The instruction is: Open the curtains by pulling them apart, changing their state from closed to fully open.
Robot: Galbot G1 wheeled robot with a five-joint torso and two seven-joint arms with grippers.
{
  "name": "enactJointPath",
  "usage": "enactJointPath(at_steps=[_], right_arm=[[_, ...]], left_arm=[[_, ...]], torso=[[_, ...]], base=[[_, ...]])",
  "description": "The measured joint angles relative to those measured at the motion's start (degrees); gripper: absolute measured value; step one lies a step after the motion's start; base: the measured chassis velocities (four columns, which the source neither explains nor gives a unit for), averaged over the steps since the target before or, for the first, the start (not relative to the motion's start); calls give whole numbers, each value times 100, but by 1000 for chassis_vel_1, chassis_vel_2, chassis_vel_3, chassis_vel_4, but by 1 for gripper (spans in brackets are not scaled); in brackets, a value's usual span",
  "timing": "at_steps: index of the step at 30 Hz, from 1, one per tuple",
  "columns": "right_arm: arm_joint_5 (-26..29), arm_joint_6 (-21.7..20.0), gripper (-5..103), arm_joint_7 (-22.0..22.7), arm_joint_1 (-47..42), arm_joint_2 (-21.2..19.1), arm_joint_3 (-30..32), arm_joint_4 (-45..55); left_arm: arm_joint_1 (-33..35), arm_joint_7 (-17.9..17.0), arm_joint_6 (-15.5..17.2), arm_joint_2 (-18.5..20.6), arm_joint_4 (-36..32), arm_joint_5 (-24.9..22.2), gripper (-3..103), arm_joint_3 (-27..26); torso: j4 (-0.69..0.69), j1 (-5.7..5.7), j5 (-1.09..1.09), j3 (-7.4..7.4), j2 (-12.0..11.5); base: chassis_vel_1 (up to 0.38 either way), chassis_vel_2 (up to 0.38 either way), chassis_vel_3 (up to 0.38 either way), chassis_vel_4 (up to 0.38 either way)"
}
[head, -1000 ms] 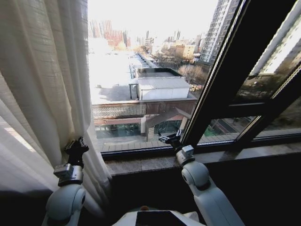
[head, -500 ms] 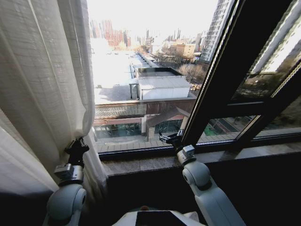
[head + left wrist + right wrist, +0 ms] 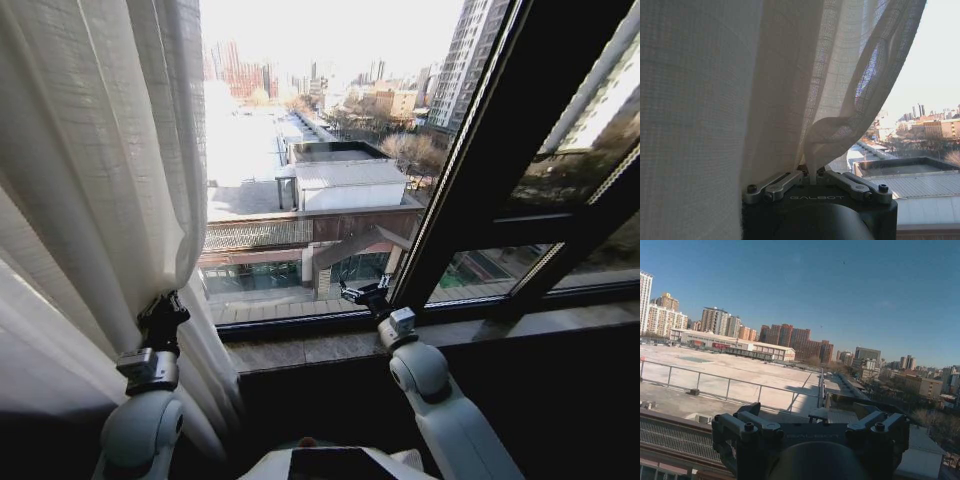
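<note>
Now one curtain (image 3: 90, 180) hangs at nine o'clock, pinched by left gripper (image 3: 163, 310); right gripper (image 3: 362, 295), at five o'clock, jaws spread, empty.

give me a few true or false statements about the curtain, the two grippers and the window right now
1. The left gripper is shut on a fold of the curtain. True.
2. The curtain covers the whole window. False: it is gathered at the robot's left, and the glass beside it is bare.
3. The right gripper holds curtain fabric. False: it holds nothing, up near the dark window frame.
4. The right gripper is open. True.
5. The left gripper rests on the sill. False: it is raised against the curtain.
</note>
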Motion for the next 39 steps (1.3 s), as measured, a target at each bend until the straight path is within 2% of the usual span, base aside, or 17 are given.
enactJointPath(at_steps=[25, 39], right_arm=[[-1, 40, 100, -27, -19, 42, 17, -1], [91, 123, 100, -23, -24, 42, 26, -27]], left_arm=[[22, -6, -9, -1, 16, 3, 0, -35], [26, -9, -29, -31, 14, 3, 0, -29]], torso=[[0, 0, 0, 0, 0], [2, 1, -3, 0, 0]], base=[[29, 35, -32, -32], [117, 103, -112, -111]])
